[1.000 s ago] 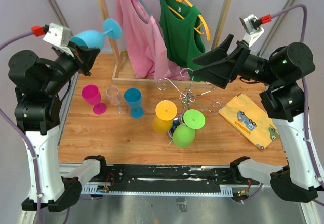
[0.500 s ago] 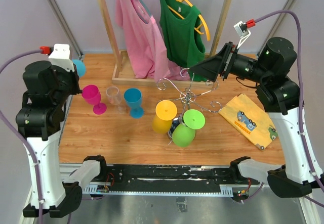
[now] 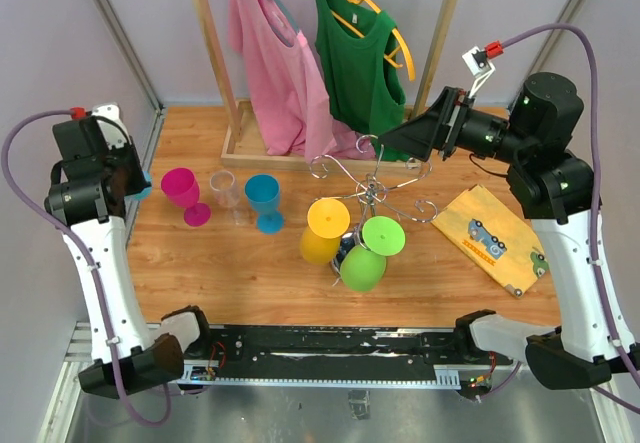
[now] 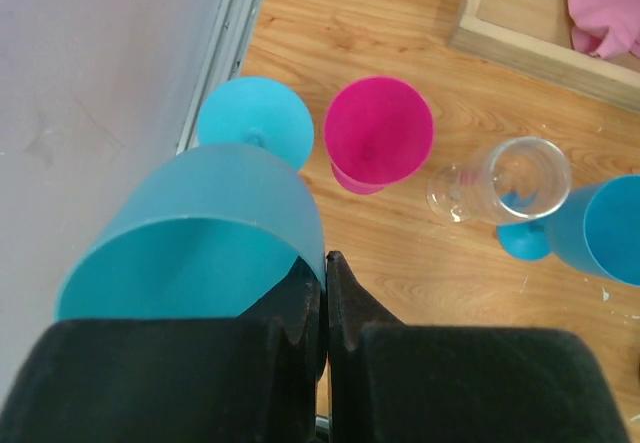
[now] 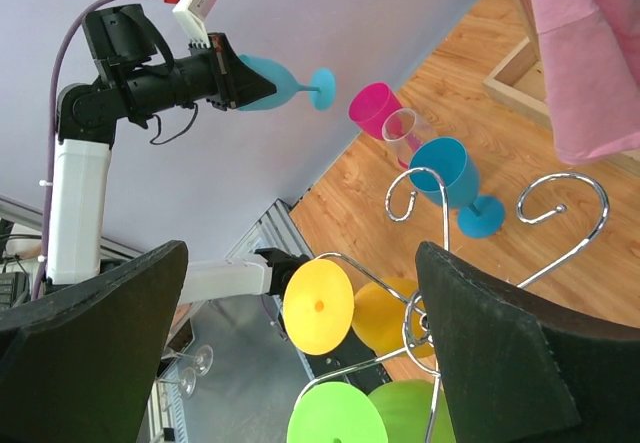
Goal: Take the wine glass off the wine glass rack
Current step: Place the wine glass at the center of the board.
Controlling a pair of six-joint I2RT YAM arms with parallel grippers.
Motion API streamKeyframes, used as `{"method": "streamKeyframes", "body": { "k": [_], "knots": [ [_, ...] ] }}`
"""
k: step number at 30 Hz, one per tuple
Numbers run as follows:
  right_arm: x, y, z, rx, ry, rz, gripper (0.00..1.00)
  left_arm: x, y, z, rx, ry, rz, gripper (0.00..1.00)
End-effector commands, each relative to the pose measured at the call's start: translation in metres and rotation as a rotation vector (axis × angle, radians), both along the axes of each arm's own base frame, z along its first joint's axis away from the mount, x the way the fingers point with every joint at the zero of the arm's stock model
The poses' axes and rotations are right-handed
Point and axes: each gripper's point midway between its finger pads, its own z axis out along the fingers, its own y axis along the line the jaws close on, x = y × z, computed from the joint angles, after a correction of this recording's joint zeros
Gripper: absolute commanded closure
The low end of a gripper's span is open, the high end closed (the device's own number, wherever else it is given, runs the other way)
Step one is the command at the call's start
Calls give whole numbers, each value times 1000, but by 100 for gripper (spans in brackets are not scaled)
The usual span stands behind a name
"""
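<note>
The wine glass rack (image 3: 372, 189) is a chrome wire stand in the middle of the table; its scrolls (image 5: 556, 203) fill the right wrist view. A yellow wine glass (image 3: 325, 231) and a green one (image 3: 367, 255) hang from it upside down. My left gripper (image 4: 326, 263) is shut on the bowl wall of a light-blue wine glass (image 4: 200, 228), one finger inside and one outside. That glass hangs over the table's left edge beside a magenta glass (image 4: 378, 128). My right gripper (image 3: 392, 143) stands wide open just behind the rack, nothing between its fingers.
A clear glass (image 3: 225, 193) and a darker blue glass (image 3: 264, 201) stand upright next to the magenta one. A wooden clothes rail (image 3: 205, 33) with a pink shirt and a green shirt stands at the back. A yellow pouch (image 3: 495, 238) lies at the right.
My left arm has swung left and down, carrying the light-blue glass from high over the table's back left to its left edge. The right gripper sank slightly, then stayed.
</note>
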Motion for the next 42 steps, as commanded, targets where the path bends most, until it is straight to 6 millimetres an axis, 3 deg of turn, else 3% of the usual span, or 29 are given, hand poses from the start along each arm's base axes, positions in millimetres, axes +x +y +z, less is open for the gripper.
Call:
{"method": "streamKeyframes", "body": {
  "k": [1, 6, 11, 20, 27, 42],
  "knots": [
    [5, -11, 3, -7, -32, -24, 1, 12, 13, -11, -59, -3, -27, 100],
    [8, -14, 3, -6, -30, -25, 1, 7, 26, -66, -224, 140, -67, 100],
    [12, -16, 1, -8, -23, -37, 2, 0, 9, -105, -319, 224, -133, 100],
    [17, -16, -2, -9, -5, -53, 1, 5, -5, -127, -243, 328, -210, 100],
    [16, -20, -4, -13, 3, -74, 1, -18, -19, -165, -216, 441, -388, 100],
    [16, -20, -4, -6, 20, -88, 2, -45, -23, -177, -137, 478, -486, 100]
  ]
}}
